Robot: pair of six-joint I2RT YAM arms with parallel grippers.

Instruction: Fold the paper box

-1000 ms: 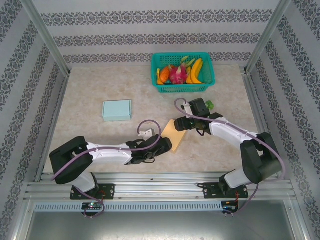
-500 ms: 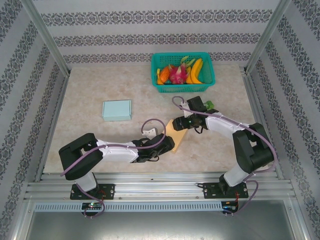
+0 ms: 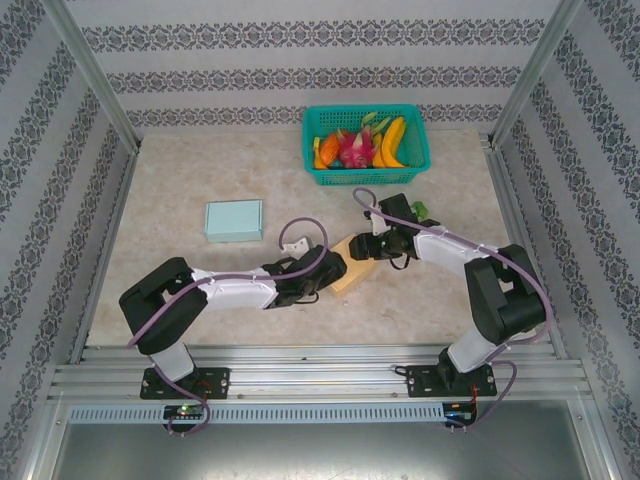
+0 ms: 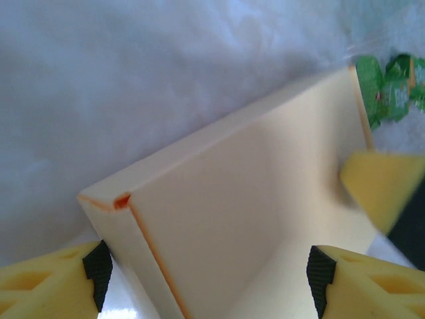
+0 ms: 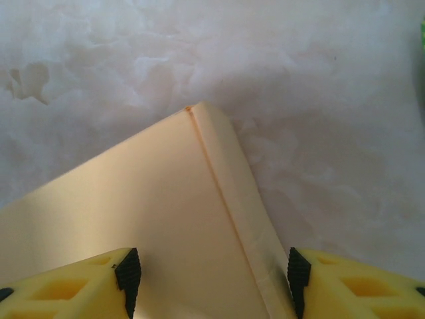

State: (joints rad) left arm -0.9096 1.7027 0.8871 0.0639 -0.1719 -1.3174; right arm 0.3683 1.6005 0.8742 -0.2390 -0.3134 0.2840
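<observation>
Paper box [image 3: 349, 268]: cream card, mid-table between both arms, lid down
Left gripper [image 4: 207, 269]: jaws spread astride its near end
Right gripper [image 5: 209, 271]: jaws spread over its far corner
Handling: likely light, thin, easily creased; pinch wall edges beside the scored folds, gently
</observation>
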